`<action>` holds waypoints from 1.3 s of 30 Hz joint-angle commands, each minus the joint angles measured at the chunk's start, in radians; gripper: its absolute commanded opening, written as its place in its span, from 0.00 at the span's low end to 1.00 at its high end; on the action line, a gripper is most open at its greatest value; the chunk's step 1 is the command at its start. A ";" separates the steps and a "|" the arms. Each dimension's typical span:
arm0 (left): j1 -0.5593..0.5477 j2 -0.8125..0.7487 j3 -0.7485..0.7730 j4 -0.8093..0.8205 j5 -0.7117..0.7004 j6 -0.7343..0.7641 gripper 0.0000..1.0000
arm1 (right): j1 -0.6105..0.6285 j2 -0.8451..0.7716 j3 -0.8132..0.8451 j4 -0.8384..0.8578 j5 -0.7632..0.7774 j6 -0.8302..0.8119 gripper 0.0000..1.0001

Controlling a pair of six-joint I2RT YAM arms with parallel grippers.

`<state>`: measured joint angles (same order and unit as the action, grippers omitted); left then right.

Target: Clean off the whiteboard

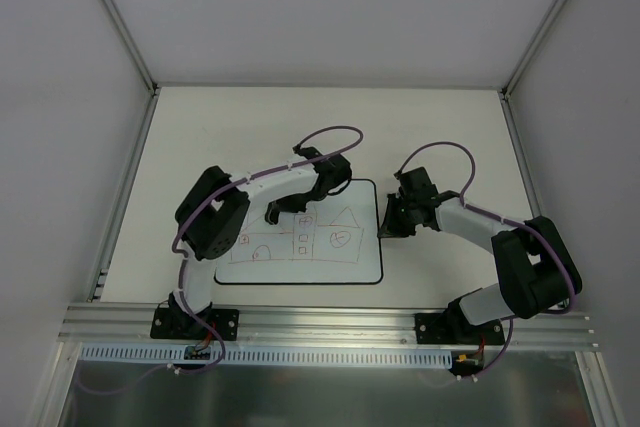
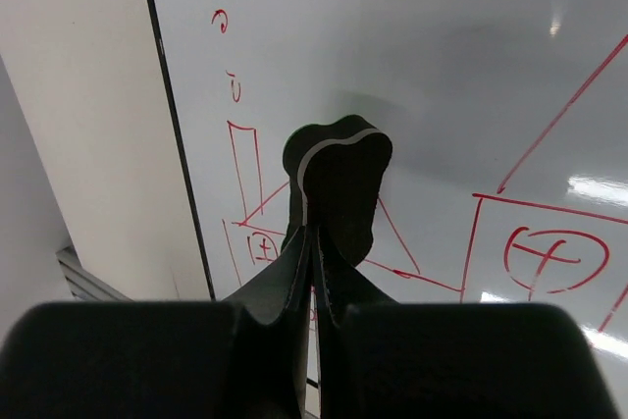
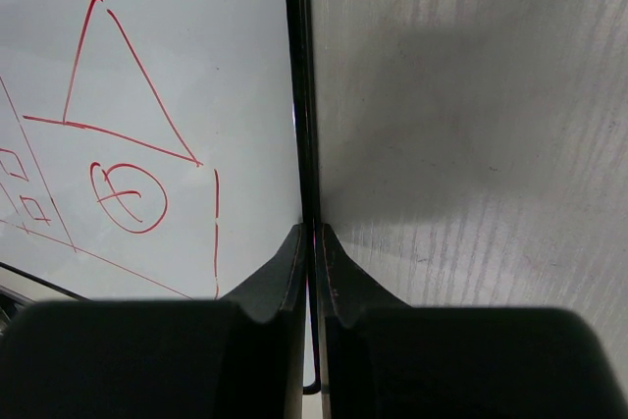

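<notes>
The whiteboard [image 1: 330, 265] lies flat on the table in front of both arms, with a red line drawing of houses [image 1: 300, 242] on it. My left gripper [image 1: 274, 213] is over the board's upper left part. In the left wrist view its fingers [image 2: 314, 233] are pressed together, empty, just above the whiteboard [image 2: 442, 66]. A dark shape beyond the tips is the eraser, lying on the board. My right gripper [image 1: 385, 225] is at the board's right edge. In the right wrist view its fingers [image 3: 314, 235] are shut, straddling the whiteboard's [image 3: 196, 46] black border.
Bare white table [image 1: 250, 127] stretches behind the board, and more table [image 3: 461, 144] lies to its right. An aluminium rail [image 1: 330, 322] runs along the near edge by the arm bases. White walls with metal posts [image 1: 120, 17] enclose the space.
</notes>
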<state>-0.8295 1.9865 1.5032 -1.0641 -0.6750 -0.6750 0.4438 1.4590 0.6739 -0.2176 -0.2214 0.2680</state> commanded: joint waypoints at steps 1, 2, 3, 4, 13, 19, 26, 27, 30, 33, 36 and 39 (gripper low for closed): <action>-0.019 0.050 0.034 -0.083 -0.051 -0.052 0.00 | 0.009 0.034 -0.036 -0.031 0.048 -0.013 0.06; -0.026 0.061 0.048 -0.083 -0.051 -0.054 0.00 | 0.009 0.032 -0.037 -0.031 0.050 -0.013 0.07; -0.033 0.072 0.057 -0.082 -0.038 -0.054 0.00 | 0.009 0.031 -0.037 -0.031 0.048 -0.013 0.06; -0.043 0.099 0.066 -0.083 -0.032 -0.052 0.00 | 0.009 0.031 -0.039 -0.032 0.048 -0.013 0.06; -0.092 0.144 0.135 -0.083 0.028 -0.060 0.13 | 0.009 0.020 -0.043 -0.031 0.051 -0.012 0.07; -0.115 0.124 0.169 -0.080 0.072 -0.077 0.33 | 0.007 0.023 -0.043 -0.031 0.048 -0.012 0.07; -0.109 0.000 0.218 -0.076 0.081 -0.057 0.67 | 0.009 0.021 -0.040 -0.032 0.045 -0.015 0.08; -0.105 -0.017 0.215 -0.071 0.094 -0.051 0.70 | 0.009 0.021 -0.040 -0.034 0.045 -0.013 0.08; -0.065 -0.101 0.129 0.034 0.150 0.003 0.70 | 0.009 0.020 -0.040 -0.032 0.044 -0.016 0.08; 0.019 -0.225 -0.074 0.255 0.314 0.046 0.70 | 0.009 0.018 -0.039 -0.034 0.040 -0.015 0.08; 0.087 -0.330 -0.242 0.425 0.414 0.077 0.70 | 0.009 0.017 -0.042 -0.031 0.042 -0.015 0.08; 0.104 -0.341 -0.303 0.476 0.436 0.103 0.72 | 0.009 0.021 -0.040 -0.031 0.034 -0.015 0.08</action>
<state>-0.7261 1.6478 1.2663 -0.7406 -0.3412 -0.6308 0.4438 1.4586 0.6689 -0.2050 -0.2272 0.2687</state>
